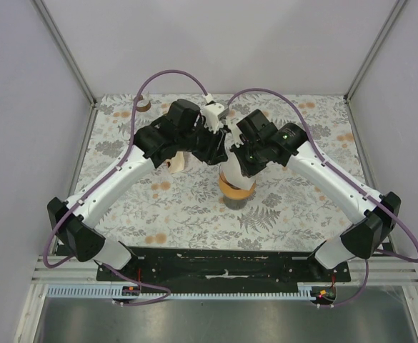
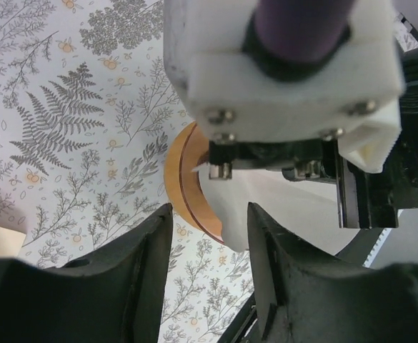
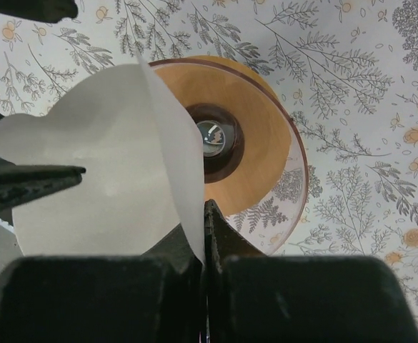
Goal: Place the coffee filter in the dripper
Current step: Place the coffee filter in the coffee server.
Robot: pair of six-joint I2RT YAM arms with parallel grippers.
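Pinching thin white paper filter (image 3: 101,164): right jaws; left jaws apart; round amber dripper (image 3: 259,143).

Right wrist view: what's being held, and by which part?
The white paper coffee filter, pinched at its lower edge between the shut right fingers.

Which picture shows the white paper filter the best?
The right wrist view: most of the filter shows, pinched in the right gripper, next to the orange dripper. The left wrist view shows a broad white part under the other arm. From the top, the arms mostly hide it.
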